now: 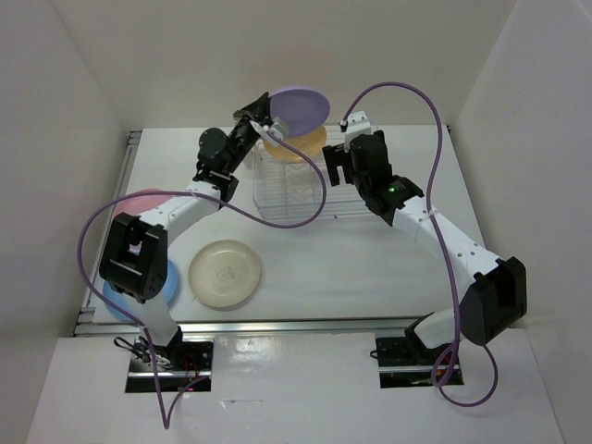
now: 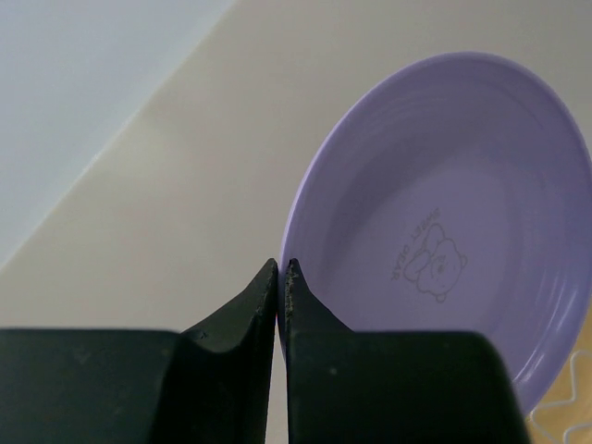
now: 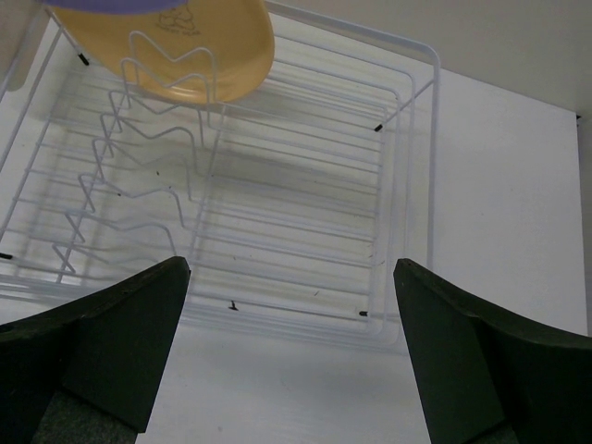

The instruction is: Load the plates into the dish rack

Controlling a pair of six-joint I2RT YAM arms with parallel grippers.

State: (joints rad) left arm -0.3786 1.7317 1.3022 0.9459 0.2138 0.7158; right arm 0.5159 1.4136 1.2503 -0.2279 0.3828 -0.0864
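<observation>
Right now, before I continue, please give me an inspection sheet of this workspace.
Surface: white table, bearing plates and rack.
Job's things: lavender plate held above dish rack; orange plate standing in rack; cream plate, pink plate, sky-blue plate flat on table, left.
Clutter: nothing seen.
Pincers: left pincer shut on lavender plate's rim; right pincer open above rack.
Cables: purple cables loop off both arms.
Surroundings: white walls on three sides.

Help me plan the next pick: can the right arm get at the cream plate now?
Probably yes. The right arm hovers over the dish rack with jaws open and empty, and bare table lies between rack and cream plate. It lies left of centre, so a long stretch.
</observation>
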